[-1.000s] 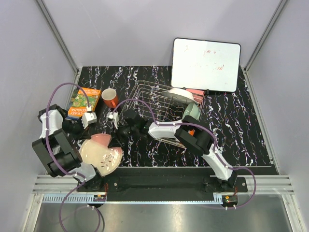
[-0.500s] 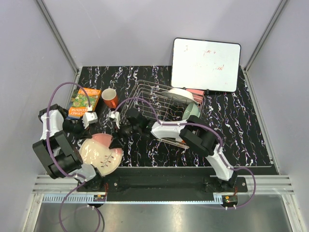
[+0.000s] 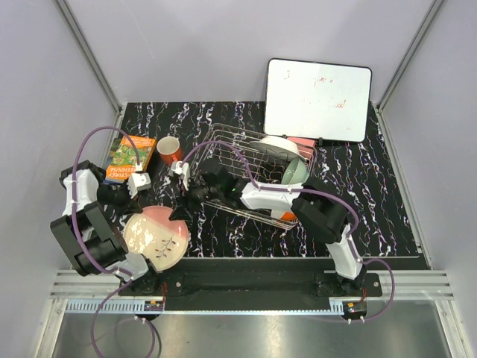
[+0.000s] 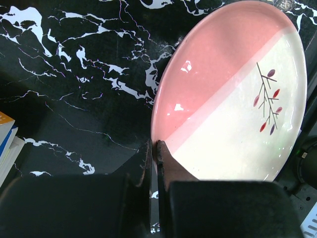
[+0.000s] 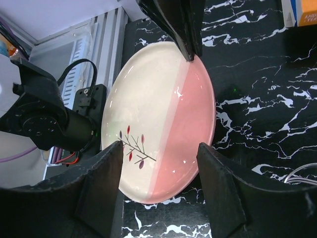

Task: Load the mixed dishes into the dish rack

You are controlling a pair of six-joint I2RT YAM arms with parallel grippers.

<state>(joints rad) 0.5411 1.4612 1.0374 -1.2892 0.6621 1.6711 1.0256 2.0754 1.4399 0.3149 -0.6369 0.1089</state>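
Note:
The pink-and-cream plate with the twig motif [image 3: 156, 237] lies at the near left of the table; it also shows in the left wrist view [image 4: 233, 99] and the right wrist view [image 5: 158, 114]. My left gripper [image 4: 154, 144] is shut on the plate's left rim, and it also shows in the right wrist view [image 5: 190, 52]. My right gripper [image 5: 159, 148] is open, with its fingers wide at the plate's right rim [image 3: 179, 214], not touching it. The dish rack [image 3: 223, 134] stands behind and holds a white plate [image 3: 279, 144] and a pale green bowl [image 3: 296, 170]. An orange-red mug [image 3: 170, 151] stands left of the rack.
A green-orange book [image 3: 130, 156] lies at the far left beside the mug. A whiteboard [image 3: 319, 99] leans behind the rack. My right arm [image 3: 268, 195] stretches across the rack's front. The left arm's base and cables [image 5: 54, 119] sit just past the plate.
My right arm has swung back toward the rack and its gripper has drawn slightly off the plate, so more of the plate shows. The left gripper stays on the rim.

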